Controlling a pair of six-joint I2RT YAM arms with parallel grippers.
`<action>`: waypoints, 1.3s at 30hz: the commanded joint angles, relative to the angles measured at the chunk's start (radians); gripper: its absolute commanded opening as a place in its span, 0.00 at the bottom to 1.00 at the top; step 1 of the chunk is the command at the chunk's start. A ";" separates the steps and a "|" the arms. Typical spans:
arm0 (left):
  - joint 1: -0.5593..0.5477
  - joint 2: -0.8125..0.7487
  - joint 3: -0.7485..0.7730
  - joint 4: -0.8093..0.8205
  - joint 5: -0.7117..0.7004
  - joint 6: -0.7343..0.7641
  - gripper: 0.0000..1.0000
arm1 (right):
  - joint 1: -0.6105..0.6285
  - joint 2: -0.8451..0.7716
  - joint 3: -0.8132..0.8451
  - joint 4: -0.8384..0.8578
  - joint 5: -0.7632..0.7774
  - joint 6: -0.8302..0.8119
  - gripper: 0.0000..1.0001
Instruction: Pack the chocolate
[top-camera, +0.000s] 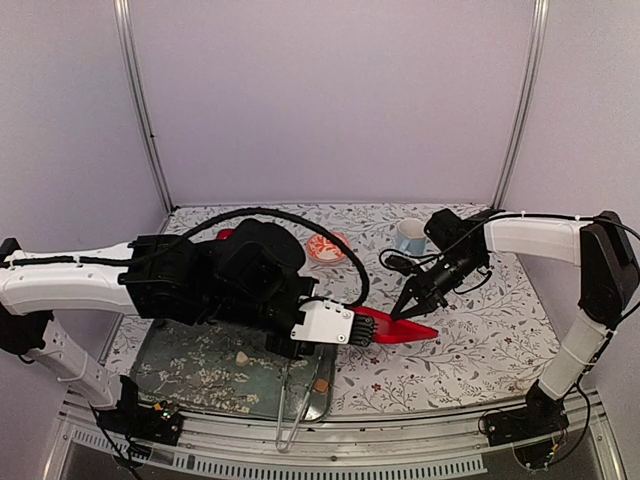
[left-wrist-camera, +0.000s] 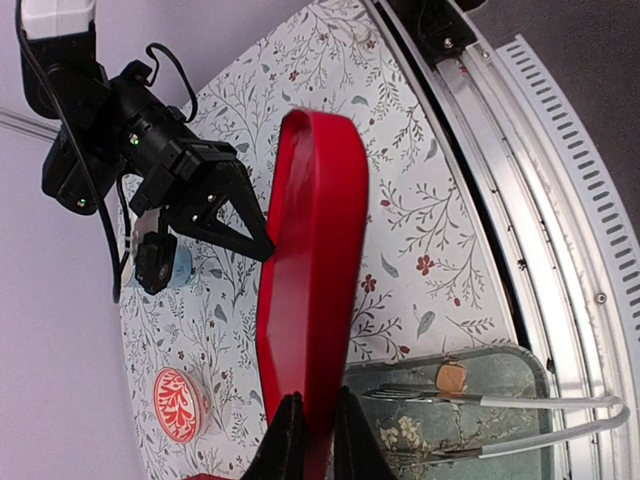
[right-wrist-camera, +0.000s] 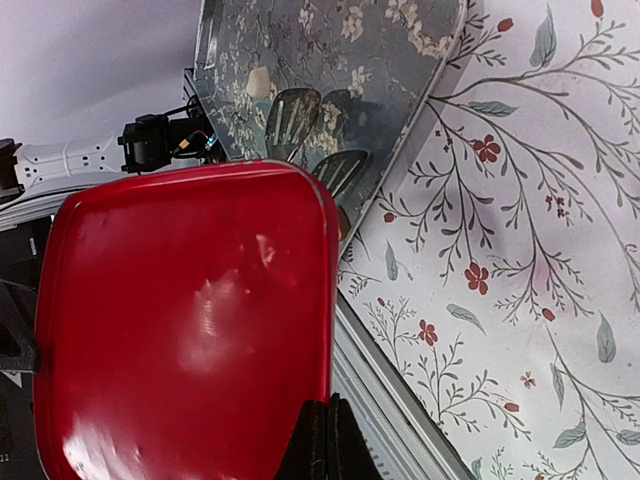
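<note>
The left end effector (left-wrist-camera: 310, 440) is clamped on one short end of a flat red lid (top-camera: 400, 328), its fingers narrow with the rim pinched between them. It holds the lid in the air above the middle of the surface (top-camera: 490, 345), toward the near edge. The right end effector (right-wrist-camera: 325, 440) meets the lid at its long side. Its fingers are drawn almost together on the rim, and the two wrist views show it gripping there too. The lid stands tilted on edge, so the left wrist view shows it as a narrow red blade and the right wrist view shows its broad glossy face. The chocolate (top-camera: 240, 357) that shows is two pieces, both on a flowered tray (top-camera: 180, 365) in the near left corner of the surface. One is a cream lump near the middle of the tray. The other is a caramel piece (top-camera: 320, 384) at the tray's right end. A pair of tongs (top-camera: 290, 415) lies across that right end. Its tips are farther in on the tray than the caramel piece and its looped end sticks out past the near edge. A red-and-white bowl (top-camera: 327, 247) sits near the far edge at about the middle, partly behind the left arm. A pale blue cup (top-camera: 410, 237) stands to its right, also near the far edge, just behind the right wrist. Much of the tray's far side is hidden under the left arm, so any pieces there cannot be seen.
</note>
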 joint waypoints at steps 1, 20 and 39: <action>0.005 0.004 0.014 0.025 -0.047 -0.032 0.01 | 0.008 0.004 0.029 -0.003 -0.083 -0.035 0.00; 0.039 0.012 -0.014 -0.071 -0.079 -0.004 0.21 | 0.008 -0.002 0.026 -0.018 -0.055 -0.052 0.00; 0.163 -0.118 -0.053 0.008 0.137 -0.232 0.00 | -0.156 -0.063 0.136 0.181 -0.114 0.113 0.91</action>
